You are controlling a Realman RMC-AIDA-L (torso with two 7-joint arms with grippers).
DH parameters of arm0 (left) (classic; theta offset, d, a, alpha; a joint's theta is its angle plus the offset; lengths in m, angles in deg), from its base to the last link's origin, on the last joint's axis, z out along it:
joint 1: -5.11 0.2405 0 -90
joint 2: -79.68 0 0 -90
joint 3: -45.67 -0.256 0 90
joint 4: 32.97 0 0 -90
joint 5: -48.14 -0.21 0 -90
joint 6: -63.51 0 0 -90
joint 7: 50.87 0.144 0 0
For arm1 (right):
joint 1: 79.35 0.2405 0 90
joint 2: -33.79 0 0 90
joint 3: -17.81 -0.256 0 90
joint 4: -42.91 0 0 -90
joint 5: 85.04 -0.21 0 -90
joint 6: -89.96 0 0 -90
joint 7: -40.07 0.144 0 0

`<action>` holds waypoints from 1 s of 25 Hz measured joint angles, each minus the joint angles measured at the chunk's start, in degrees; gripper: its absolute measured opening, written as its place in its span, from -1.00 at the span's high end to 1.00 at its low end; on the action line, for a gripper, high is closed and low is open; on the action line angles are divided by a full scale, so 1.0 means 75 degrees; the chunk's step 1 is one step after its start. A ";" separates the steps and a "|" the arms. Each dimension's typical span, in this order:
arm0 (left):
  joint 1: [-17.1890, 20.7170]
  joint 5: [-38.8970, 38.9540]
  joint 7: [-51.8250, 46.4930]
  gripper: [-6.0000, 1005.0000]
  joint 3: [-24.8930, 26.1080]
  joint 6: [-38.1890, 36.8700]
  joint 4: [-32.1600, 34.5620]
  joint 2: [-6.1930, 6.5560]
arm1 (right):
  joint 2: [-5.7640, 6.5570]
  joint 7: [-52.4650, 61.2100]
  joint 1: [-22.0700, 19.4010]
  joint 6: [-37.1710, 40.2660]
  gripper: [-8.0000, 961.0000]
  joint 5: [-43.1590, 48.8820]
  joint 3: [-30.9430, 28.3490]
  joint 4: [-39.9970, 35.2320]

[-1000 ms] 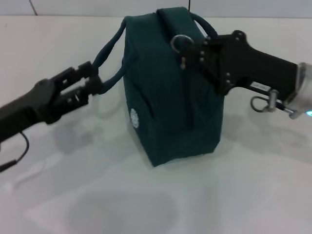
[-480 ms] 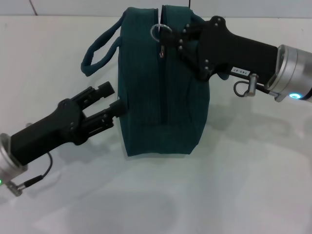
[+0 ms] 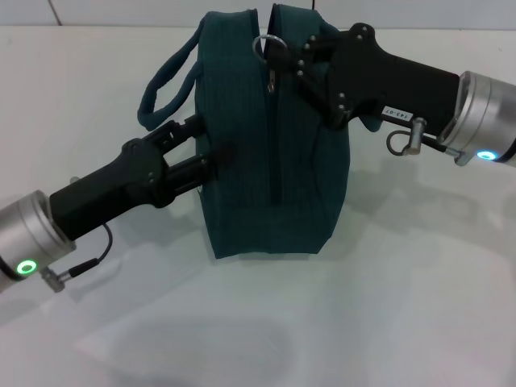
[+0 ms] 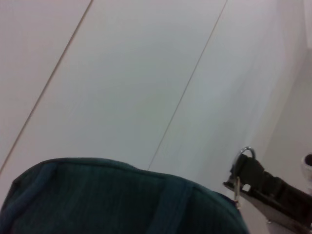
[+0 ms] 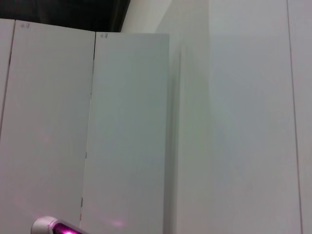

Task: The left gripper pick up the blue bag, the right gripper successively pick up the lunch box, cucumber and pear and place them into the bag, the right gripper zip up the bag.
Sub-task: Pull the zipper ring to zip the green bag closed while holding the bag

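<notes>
The blue bag (image 3: 242, 121) stands upright mid-table with its zipper line open at the top and closed down the near face. One loop handle hangs free on its left side, the other is on its right. My right gripper (image 3: 284, 63) is at the bag's top, shut on the ring zipper pull (image 3: 268, 44). My left gripper (image 3: 193, 149) is open, its fingertips touching the bag's left side below the handle. The left wrist view shows the bag's top (image 4: 97, 200) and the ring zipper pull (image 4: 242, 158) at the right gripper's tip. The lunch box, cucumber and pear are out of view.
White table (image 3: 403, 306) lies all around the bag, with a wall line along the far edge. The right wrist view shows only white wall panels (image 5: 146, 122).
The left gripper let go of the left handle, dropped, then moved in against the bag's side. The bag turned its zipper face toward me and the handle fell loose. The right gripper stayed on the ring.
</notes>
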 joint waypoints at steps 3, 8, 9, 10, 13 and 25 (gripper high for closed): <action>-0.0087 0.0000 0.0002 -0.57 -0.0009 0.0186 -0.0060 -0.0003 | 0.0000 -0.0002 0.0013 -0.0049 0.95 0.0000 0.0002 0.0000; -0.0151 0.0000 -0.0020 -0.50 -0.0015 0.0270 -0.0097 -0.0010 | 0.0000 -0.0003 0.0017 -0.0055 0.95 0.0000 -0.0002 0.0001; -0.0155 0.0000 0.0001 -0.46 -0.0015 0.0285 -0.0103 -0.0010 | 0.0000 -0.0003 0.0018 -0.0056 0.95 0.0000 -0.0005 0.0001; -0.0155 0.0000 0.0025 -0.43 -0.0015 0.0291 -0.0109 -0.0010 | 0.0000 -0.0003 0.0019 -0.0056 0.95 -0.0011 -0.0006 0.0002; -0.0162 -0.0016 0.0126 -0.32 -0.0015 0.0303 -0.0115 -0.0010 | 0.0000 -0.0003 0.0021 -0.0056 0.95 -0.0067 -0.0001 0.0010; -0.0275 -0.0069 0.0311 0.56 -0.0271 0.0310 -0.0122 -0.0009 | 0.0000 -0.0003 0.0027 -0.0063 0.94 -0.0081 -0.0038 0.0018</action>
